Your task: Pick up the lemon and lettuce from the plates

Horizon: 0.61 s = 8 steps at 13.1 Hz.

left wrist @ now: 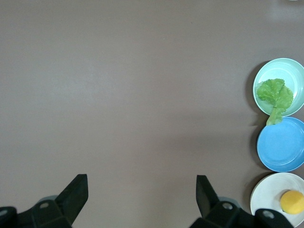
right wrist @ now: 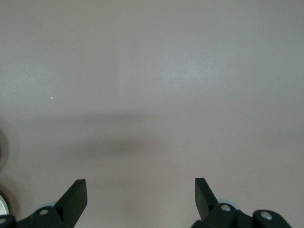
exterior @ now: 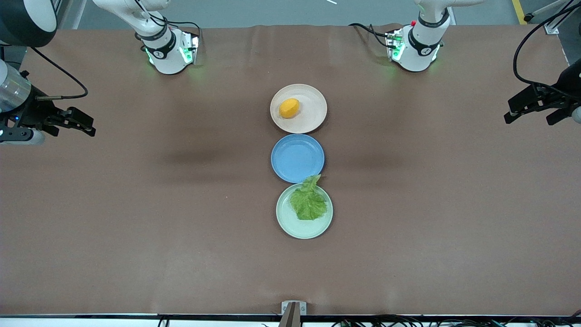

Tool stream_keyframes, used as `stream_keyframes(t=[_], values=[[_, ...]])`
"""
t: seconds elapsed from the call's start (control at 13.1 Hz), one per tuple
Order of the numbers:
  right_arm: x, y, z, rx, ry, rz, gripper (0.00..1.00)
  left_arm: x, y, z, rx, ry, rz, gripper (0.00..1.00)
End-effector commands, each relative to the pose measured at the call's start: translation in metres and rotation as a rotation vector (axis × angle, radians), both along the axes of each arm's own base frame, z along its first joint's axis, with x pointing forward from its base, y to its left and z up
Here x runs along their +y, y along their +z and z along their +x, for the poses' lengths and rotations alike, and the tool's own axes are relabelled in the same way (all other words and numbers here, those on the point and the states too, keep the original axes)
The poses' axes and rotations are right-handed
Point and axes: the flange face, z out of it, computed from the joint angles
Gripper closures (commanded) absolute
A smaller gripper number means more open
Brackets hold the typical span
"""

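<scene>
The lemon (exterior: 289, 108) lies on the beige-pink plate (exterior: 313, 113), the plate farthest from the front camera in a row of three at the table's middle. The lettuce (exterior: 308, 202) lies on the mint green plate (exterior: 290, 225), the nearest one, its stem end reaching over the blue plate's rim. My left gripper (exterior: 530, 112) is open and empty, up over the left arm's end of the table. My right gripper (exterior: 75, 123) is open and empty, up over the right arm's end. The left wrist view shows the lemon (left wrist: 291, 201), the lettuce (left wrist: 274, 94) and both plates (left wrist: 265, 197) (left wrist: 294, 76).
An empty blue plate (exterior: 297, 157) sits between the two task plates, also in the left wrist view (left wrist: 282, 145). Brown table cloth (exterior: 136, 204) spreads wide on both sides of the plate row. The arm bases (exterior: 168, 50) (exterior: 415, 47) stand along the table edge farthest from the front camera.
</scene>
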Motion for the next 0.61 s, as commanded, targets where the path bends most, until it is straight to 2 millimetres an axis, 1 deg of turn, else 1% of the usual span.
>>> stream_keyframes(t=[0.0, 0.31, 0.54], values=[[-0.0014, 0.0031, -0.0096, -0.013, 0.007, -0.001, 0.00, 0.0016, 0.0064, -0.0023, -0.008, -0.019, 0.024, 0.00], [-0.0014, 0.0031, -0.0096, -0.013, 0.007, -0.001, 0.00, 0.0025, 0.0064, -0.0023, -0.008, -0.017, 0.024, 0.00], [-0.0014, 0.0031, -0.0096, -0.013, 0.007, -0.001, 0.00, -0.0005, 0.0061, -0.0009, -0.007, -0.006, 0.011, 0.00]])
